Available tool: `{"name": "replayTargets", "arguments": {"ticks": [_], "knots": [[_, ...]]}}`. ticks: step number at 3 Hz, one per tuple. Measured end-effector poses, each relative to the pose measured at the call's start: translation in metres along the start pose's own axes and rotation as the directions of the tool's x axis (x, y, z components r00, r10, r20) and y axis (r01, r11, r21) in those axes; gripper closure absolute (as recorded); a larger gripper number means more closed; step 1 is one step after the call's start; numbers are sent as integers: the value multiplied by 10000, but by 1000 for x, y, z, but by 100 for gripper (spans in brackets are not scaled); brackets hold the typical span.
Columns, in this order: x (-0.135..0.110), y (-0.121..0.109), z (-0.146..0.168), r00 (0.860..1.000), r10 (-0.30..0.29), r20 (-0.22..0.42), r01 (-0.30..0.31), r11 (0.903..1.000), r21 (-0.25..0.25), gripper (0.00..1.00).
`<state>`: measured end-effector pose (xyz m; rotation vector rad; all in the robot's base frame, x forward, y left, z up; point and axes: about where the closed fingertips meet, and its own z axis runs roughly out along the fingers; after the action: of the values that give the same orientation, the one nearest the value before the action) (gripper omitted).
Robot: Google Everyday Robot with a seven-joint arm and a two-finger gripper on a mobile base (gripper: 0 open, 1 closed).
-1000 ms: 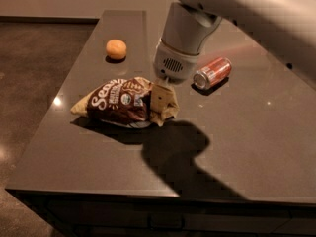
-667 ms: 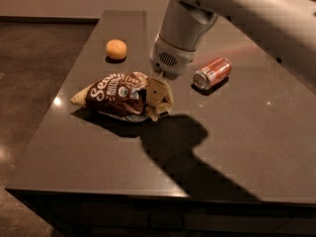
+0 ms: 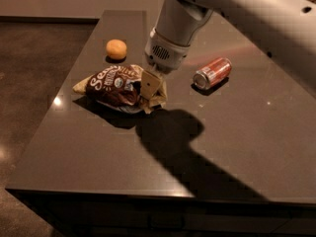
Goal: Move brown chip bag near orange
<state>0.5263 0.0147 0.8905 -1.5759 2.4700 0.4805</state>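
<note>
Since the earlier views, the brown chip bag [image 3: 112, 85] and the gripper [image 3: 150, 90] have shifted together toward the orange [image 3: 116, 49], which has stayed in place on the far part of the dark table [image 3: 98, 157]. The bag now lies just in front of the orange, close to it but not touching, with its white script facing up and its tan corner pointing to the orange's left. The gripper stands in front of the orange and to its right, its two fingers closed on the bag's crumpled right end. A red soda can [image 3: 212, 73] lies on its side well to the right of the orange, apart from the bag. The arm's shadow [image 3: 173, 132] falls across the tabletop on the near side of the bag, farther from the orange.
</note>
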Motion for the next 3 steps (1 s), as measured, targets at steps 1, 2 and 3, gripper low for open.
{"name": "replayTargets", "arguments": {"ticks": [1, 2, 3], "knots": [[-10, -11, -1, 9999, -16, 113, 13, 9997, 261, 86], [-19, -22, -2, 9998, -64, 174, 56, 9988, 481, 62], [-27, -31, -5, 9997, -108, 213, 94, 9979, 644, 39]]}}
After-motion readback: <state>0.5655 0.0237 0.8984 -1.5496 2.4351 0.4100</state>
